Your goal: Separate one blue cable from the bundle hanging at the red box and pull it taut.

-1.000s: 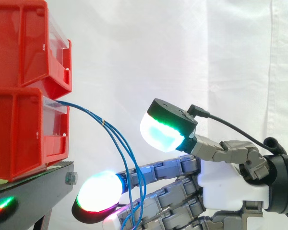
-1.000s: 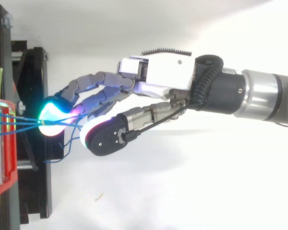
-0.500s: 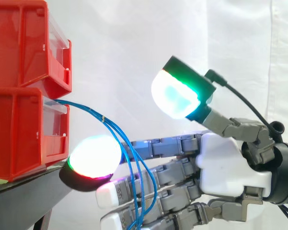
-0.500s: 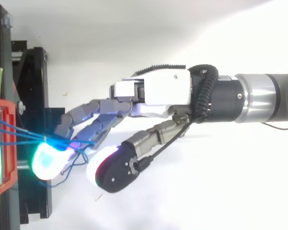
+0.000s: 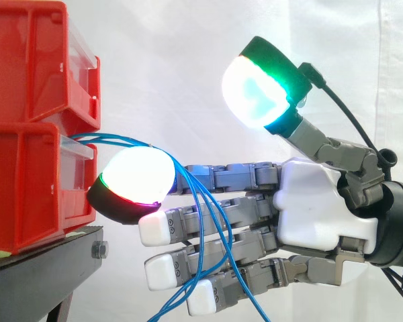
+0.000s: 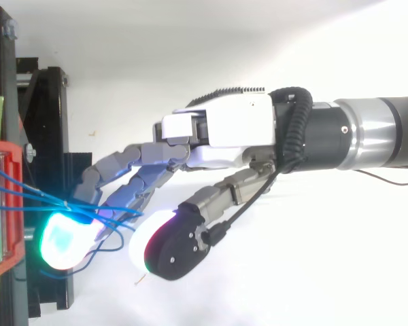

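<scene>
Side view: the robot hand (image 5: 319, 208) reaches toward the stacked red bins (image 5: 27, 188) on the black stand (image 5: 47, 268), fingers stretched flat and thumb lifted high, spread wide and clasping nothing. The blue cables (image 5: 117, 139) leave the lower bin, arch over the topmost glowing fingertip and drape slack down across the other fingers. Top view: the cables (image 6: 62, 202) run from the red bin (image 6: 3, 146) and converge at the outstretched fingers, with loose loops trailing beside them.

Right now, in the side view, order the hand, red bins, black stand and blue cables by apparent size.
1. hand, largest, though it may sit nearer the camera.
2. red bins.
3. black stand, partly cut off.
4. blue cables, thinnest.
</scene>
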Controlling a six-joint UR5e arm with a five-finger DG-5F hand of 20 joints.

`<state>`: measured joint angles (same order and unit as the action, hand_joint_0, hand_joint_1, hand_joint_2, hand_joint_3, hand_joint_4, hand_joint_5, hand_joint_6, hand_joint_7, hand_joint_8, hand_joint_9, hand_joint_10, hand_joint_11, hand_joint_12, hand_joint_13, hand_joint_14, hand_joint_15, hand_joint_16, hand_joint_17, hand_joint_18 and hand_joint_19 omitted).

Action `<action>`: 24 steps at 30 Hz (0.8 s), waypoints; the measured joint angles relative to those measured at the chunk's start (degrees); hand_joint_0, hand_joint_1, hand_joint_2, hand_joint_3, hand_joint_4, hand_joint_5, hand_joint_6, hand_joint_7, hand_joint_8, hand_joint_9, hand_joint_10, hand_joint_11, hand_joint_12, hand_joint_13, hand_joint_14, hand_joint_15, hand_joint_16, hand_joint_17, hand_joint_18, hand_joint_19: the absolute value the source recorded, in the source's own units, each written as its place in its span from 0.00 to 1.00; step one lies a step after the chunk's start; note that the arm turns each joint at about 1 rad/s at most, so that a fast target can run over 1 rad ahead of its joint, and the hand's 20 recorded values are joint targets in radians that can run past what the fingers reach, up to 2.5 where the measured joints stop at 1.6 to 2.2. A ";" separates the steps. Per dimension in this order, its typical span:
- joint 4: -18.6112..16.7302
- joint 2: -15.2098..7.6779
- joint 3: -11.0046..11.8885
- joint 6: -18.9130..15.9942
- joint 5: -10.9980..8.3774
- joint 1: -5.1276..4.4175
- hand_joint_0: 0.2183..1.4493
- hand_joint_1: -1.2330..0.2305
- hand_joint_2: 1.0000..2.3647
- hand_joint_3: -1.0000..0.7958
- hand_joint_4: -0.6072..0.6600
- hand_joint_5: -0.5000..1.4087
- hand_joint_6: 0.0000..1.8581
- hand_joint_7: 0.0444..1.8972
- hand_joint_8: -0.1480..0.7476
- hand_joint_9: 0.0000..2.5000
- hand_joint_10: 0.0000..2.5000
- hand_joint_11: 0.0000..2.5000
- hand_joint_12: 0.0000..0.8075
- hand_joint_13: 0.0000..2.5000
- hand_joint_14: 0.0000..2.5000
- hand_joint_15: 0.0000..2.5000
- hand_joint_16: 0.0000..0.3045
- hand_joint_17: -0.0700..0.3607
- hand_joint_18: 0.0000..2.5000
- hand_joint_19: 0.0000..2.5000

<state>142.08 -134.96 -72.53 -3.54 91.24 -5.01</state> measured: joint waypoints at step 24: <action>4.11 -0.89 0.01 1.66 -1.33 1.47 0.28 0.50 0.00 0.29 0.66 0.15 0.27 0.37 0.52 0.26 0.00 0.09 0.52 0.27 0.00 0.13 0.18 0.45 0.28 0.12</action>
<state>146.20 -135.85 -72.51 -1.88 89.92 -3.54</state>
